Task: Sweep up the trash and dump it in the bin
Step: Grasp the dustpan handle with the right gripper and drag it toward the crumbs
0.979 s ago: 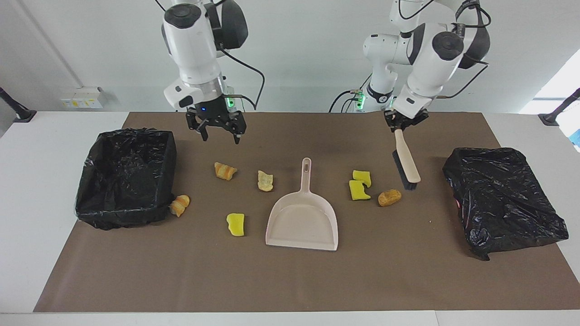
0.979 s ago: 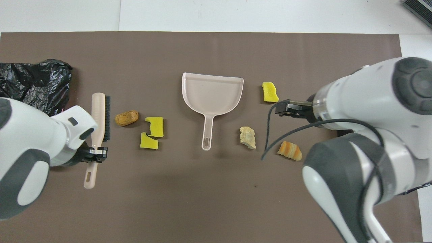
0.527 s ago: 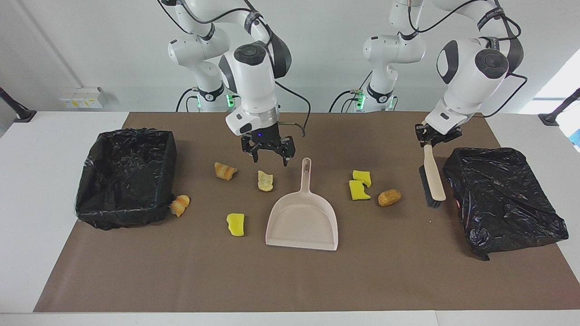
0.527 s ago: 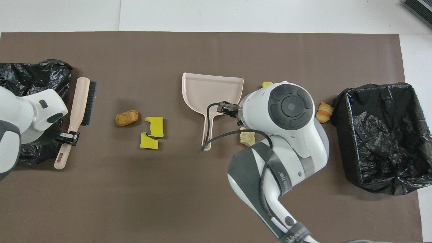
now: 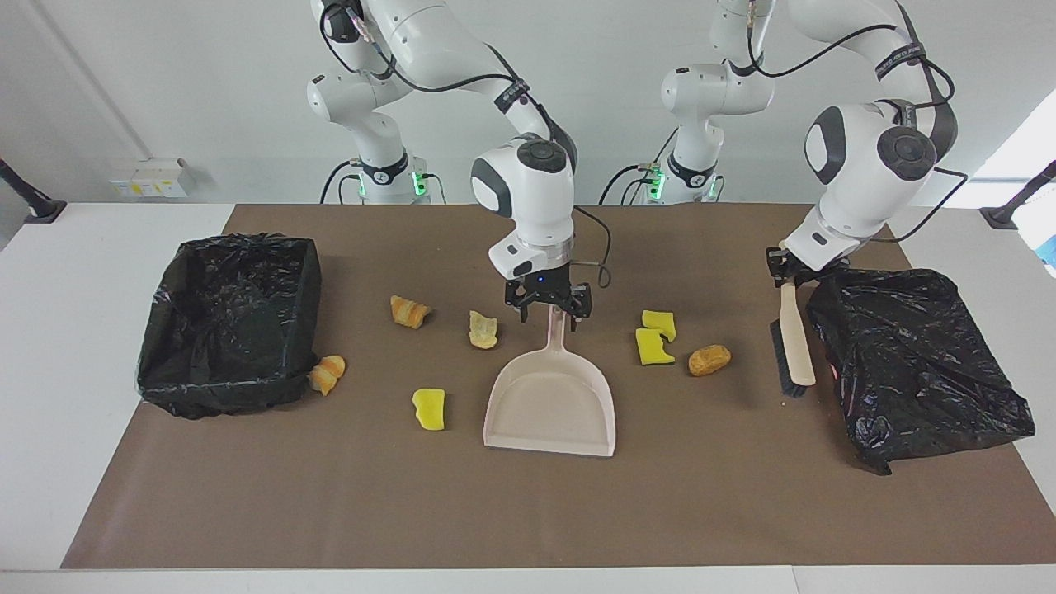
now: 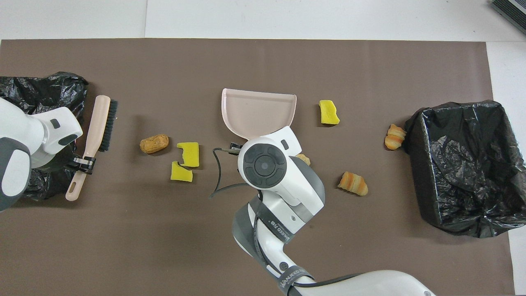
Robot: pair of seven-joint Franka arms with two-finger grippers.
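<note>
The dustpan (image 5: 551, 404) looked like smooth matte plastic, same as the brush (image 5: 794, 345) handle. Bin liner (image 5: 227, 322) was crinkly glossy black plastic. Yellow trash (image 5: 429, 409) looked spongy, and the brown mat (image 5: 528, 511) was flat matte.

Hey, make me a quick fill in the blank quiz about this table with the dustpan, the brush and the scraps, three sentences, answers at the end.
1. The left gripper is shut on the handle of the ____.
2. The right gripper hangs open over the handle of the ____.
3. One striped bread-like scrap lies right beside the open ____, at the right arm's end of the table.

Missing words: brush; dustpan; bin
</note>
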